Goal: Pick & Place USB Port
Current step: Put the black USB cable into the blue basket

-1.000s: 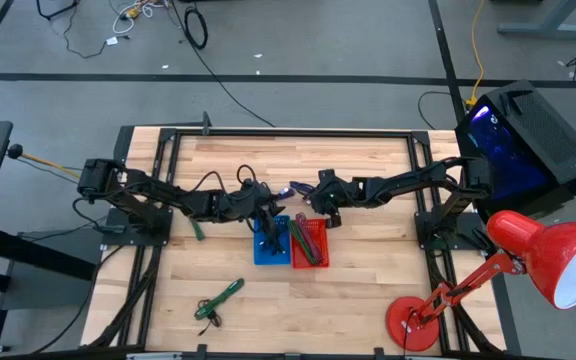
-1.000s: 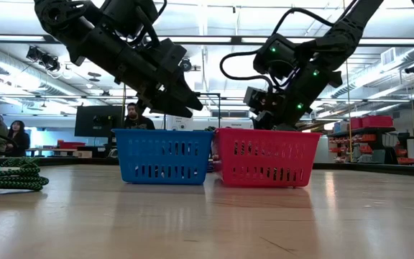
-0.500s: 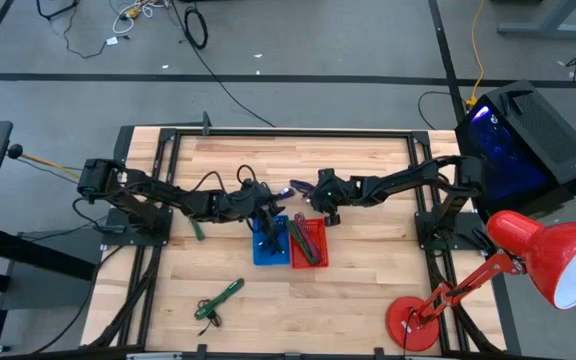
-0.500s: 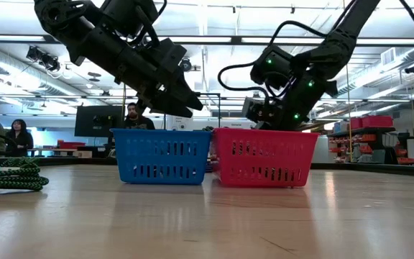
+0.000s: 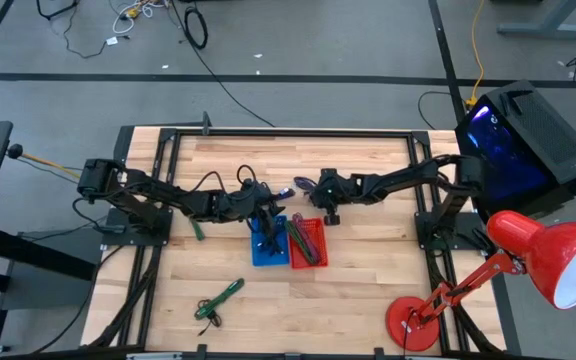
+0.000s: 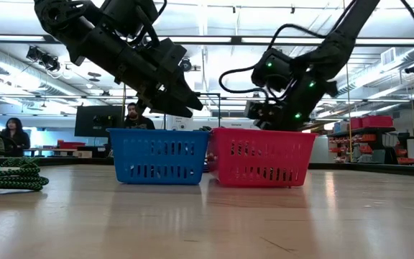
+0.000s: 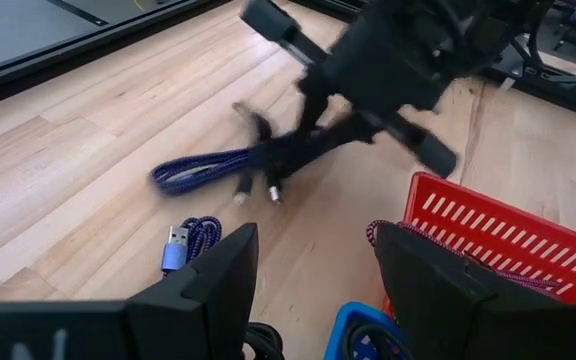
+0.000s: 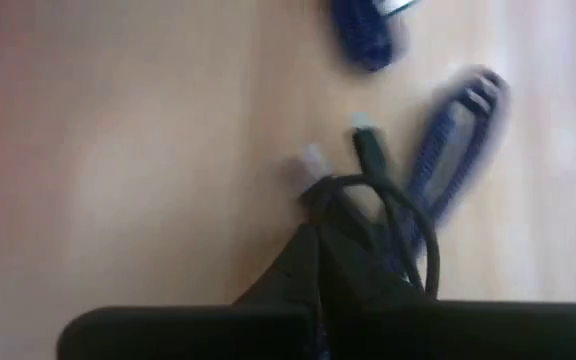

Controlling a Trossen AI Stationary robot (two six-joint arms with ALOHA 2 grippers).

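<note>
Several USB cables lie on the wooden table beyond two small baskets. A dark cable bundle sits under my right gripper, which is shut on it. A blue braided cable lies beside it, and another with a blue plug lies nearer. My left gripper hangs open over the blue basket, nothing between its fingers. The red basket stands against the blue one and holds coiled cables. My right gripper pinches the dark cable at a loop between its two shut fingers, which slant down from the table's right side. The loop stands just beyond the fingertips. The cable's plug ends rest on the table.
A green cable lies near the front left. A red desk lamp stands at the front right corner, with a black box beyond the right edge. People stand in the room behind the table.
My right gripper has gone a little toward the table's left and far edges and has shut on the dark cable. Both baskets have slid slightly toward the table's left.
</note>
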